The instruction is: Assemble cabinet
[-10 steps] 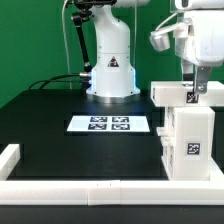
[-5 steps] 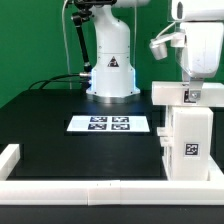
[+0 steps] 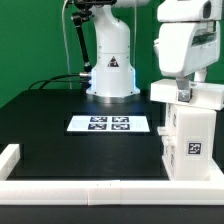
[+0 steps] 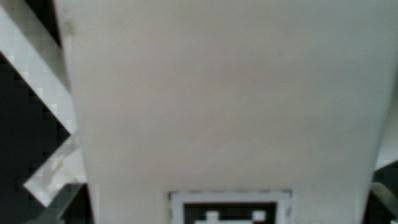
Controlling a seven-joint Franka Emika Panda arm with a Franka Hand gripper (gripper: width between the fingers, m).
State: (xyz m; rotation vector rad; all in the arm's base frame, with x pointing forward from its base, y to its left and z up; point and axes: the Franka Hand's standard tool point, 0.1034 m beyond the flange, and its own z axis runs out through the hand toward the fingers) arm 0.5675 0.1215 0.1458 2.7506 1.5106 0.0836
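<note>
The cabinet (image 3: 190, 140) stands upright at the exterior view's right, a tall white box with a square tag on its front. A flat white top panel (image 3: 163, 93) lies across its top. My gripper (image 3: 183, 95) comes straight down onto this panel, and its dark fingers appear closed on it. In the wrist view a white face of the cabinet (image 4: 214, 100) fills the picture, with a tag (image 4: 231, 212) at one edge. The fingertips are not clear there.
The marker board (image 3: 110, 124) lies flat in the middle of the black table. The robot's base (image 3: 110, 70) stands behind it. White border rails run along the front edge (image 3: 70, 188) and at the exterior view's left (image 3: 8, 156).
The hand has turned about its vertical axis over the cabinet top, now showing its broad side, and has come down slightly. The cabinet body has turned slightly.
</note>
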